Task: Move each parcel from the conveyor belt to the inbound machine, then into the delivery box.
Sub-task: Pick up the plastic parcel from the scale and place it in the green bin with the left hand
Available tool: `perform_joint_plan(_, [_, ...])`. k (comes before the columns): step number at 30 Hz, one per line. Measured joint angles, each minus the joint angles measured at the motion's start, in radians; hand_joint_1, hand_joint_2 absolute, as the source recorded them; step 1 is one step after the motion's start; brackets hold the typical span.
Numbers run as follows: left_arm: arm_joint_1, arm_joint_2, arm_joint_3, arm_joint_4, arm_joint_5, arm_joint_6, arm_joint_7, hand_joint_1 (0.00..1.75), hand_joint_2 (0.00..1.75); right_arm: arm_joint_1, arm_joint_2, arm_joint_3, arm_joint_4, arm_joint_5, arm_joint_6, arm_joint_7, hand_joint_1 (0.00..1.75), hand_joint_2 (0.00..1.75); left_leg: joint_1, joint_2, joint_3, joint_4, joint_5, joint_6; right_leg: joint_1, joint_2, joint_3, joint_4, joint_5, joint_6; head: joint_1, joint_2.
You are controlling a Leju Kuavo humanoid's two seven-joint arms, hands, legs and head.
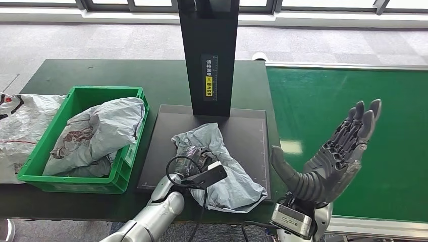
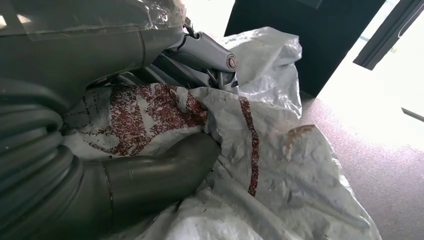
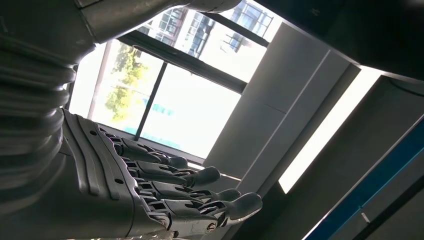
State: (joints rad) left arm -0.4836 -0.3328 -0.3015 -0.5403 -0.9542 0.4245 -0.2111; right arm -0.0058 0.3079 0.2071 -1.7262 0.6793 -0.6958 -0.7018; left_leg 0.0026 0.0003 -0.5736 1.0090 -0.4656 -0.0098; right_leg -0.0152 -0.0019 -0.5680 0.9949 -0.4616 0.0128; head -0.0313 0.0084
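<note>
parcel [image 1: 222, 166] in left hand [image 2: 150, 165], red print smudged

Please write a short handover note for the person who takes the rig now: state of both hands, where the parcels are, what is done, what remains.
Left hand: grips the grey parcel lying on the inbound machine's black plate.
Right hand: open, empty, raised over the green belt.
Done: this parcel is off the belt and at the machine; another grey parcel already lies in the green box.
Left: lift this parcel into the box. The visible belt shows no parcels.
</note>
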Motion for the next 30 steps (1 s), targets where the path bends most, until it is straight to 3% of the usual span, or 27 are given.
perform_joint_plan(3, [0.006, 0.001, -0.002, -0.004, -0.013, 0.071, -0.004, 1.75, 1.75, 0.0, 0.0, 0.0, 0.003, 0.0, 0.0, 0.0, 0.0, 1.75, 0.0, 0.0, 0.0, 0.0, 0.0, 0.0, 0.0, 0.0, 0.0, 0.0, 0.0, 0.0, 0.0, 0.0])
perform_joint_plan(8, [0.056, 0.002, -0.001, -0.103, -0.002, 0.256, -0.089, 1.75, 1.75, 0.0, 0.0, 0.0, 0.004, 0.002, 0.0, 0.0, 0.0, 1.75, 0.0, -0.001, -0.001, 0.0, 0.0, 0.0, 0.0, 0.0, -0.001, 0.0, 0.0, 0.0, 0.0, 0.0])
perform_joint_plan(21, [0.112, 0.003, 0.005, -0.255, -0.021, 0.275, -0.139, 1.75, 1.75, 0.0, 0.0, 0.0, 0.004, 0.005, 0.0, 0.0, 0.0, 1.75, 0.0, -0.001, -0.002, 0.0, 0.0, 0.0, 0.0, -0.001, -0.001, 0.0, 0.0, 0.0, 0.0, 0.0])
perform_joint_plan(24, [0.169, -0.005, 0.04, -0.416, -0.064, 0.276, -0.215, 1.75, 1.75, 0.0, 0.0, -0.001, 0.004, 0.007, 0.0, 0.0, 0.0, 1.75, 0.0, 0.0, -0.002, 0.0, 0.0, 0.0, 0.0, 0.0, -0.003, 0.0, 0.0, 0.0, 0.0, 0.0])
perform_joint_plan(30, [0.229, -0.002, 0.056, -0.755, -0.09, 0.278, -0.212, 1.75, 1.75, 0.001, 0.0, -0.004, 0.004, 0.014, 0.0, 0.0, 0.0, 1.75, 0.0, 0.0, -0.003, 0.0, 0.0, 0.0, 0.0, -0.001, -0.003, 0.0, 0.0, 0.0, 0.0, 0.0])
